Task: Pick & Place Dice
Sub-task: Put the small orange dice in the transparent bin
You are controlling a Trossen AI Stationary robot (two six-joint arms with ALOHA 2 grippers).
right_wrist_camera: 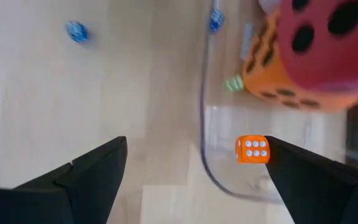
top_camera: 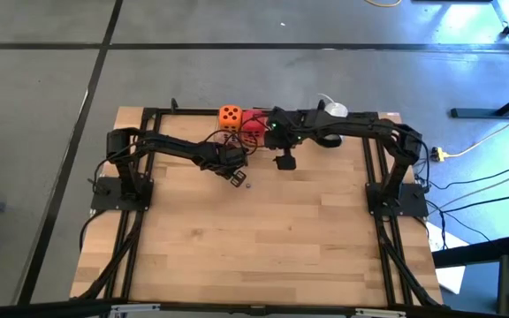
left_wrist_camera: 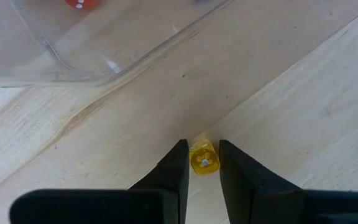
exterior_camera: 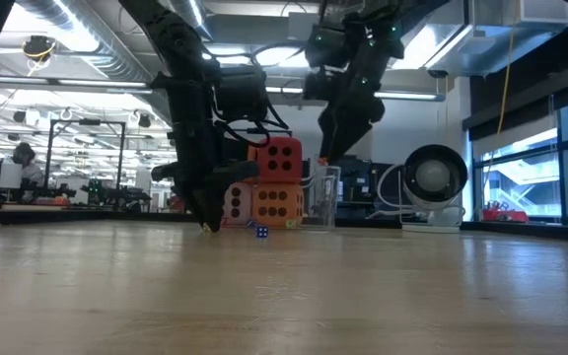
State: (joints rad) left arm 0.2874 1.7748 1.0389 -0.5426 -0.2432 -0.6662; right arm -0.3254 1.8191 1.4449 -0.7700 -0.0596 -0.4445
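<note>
Three big dice stand at the table's far edge. A red one [exterior_camera: 279,158] sits on top of an orange one [exterior_camera: 276,202], and a pale pink one [exterior_camera: 236,203] is beside them. From above, the orange die [top_camera: 230,116] and the red die [top_camera: 253,123] show. My left gripper [left_wrist_camera: 202,155] is down at the table top in front of them, shut on a tiny yellow cube [left_wrist_camera: 204,159]. My right gripper [exterior_camera: 341,148] hangs open above the table, near the dice, with a tiny orange cube at one fingertip. My left gripper pinches the tiny yellow cube's two opposite sides [left_wrist_camera: 194,160] between its fingertips, coming steeply from above. The cube is at the very tips, down at the wooden table top; whether it touches the wood I cannot tell.
A clear plastic container [right_wrist_camera: 205,134] stands by the big dice, with the tiny orange cube [right_wrist_camera: 252,150] above it. A tiny blue cube [exterior_camera: 261,232] lies on the table in front of the dice. A tiny green cube [right_wrist_camera: 233,83] lies by the big orange die. Bare wood extends toward the near edge.
</note>
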